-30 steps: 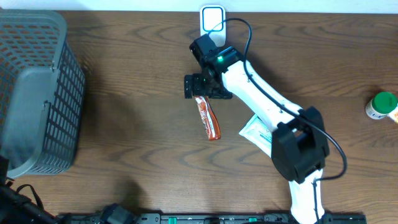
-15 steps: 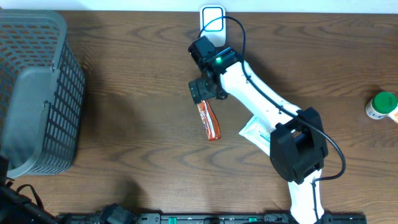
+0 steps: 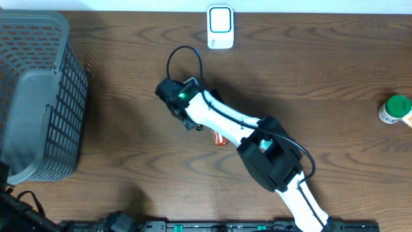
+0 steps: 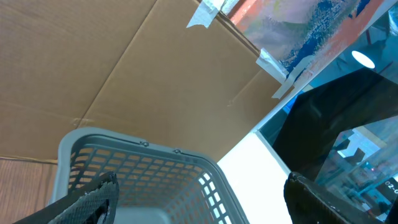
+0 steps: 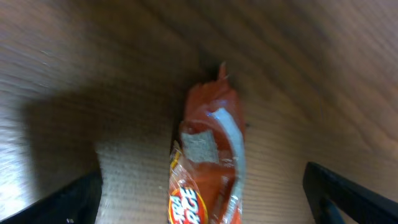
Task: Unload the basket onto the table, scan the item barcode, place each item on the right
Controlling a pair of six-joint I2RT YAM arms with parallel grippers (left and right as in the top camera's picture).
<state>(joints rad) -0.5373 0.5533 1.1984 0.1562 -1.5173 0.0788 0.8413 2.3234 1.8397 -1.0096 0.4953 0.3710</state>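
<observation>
Right wrist view: right gripper (image 5: 205,196), jaws wide and empty, hangs over a red snack packet (image 5: 208,155) on the table (image 5: 323,74); left gripper (image 4: 205,202) gapes empty too.

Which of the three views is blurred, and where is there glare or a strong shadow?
Right wrist view: blurred, the red-orange snack packet soft-edged, a dark shadow left of it on the brown wooden table. Left wrist view: a white blown-out patch beside the grey plastic mesh basket. Overhead view: sharp, evenly lit.
</observation>
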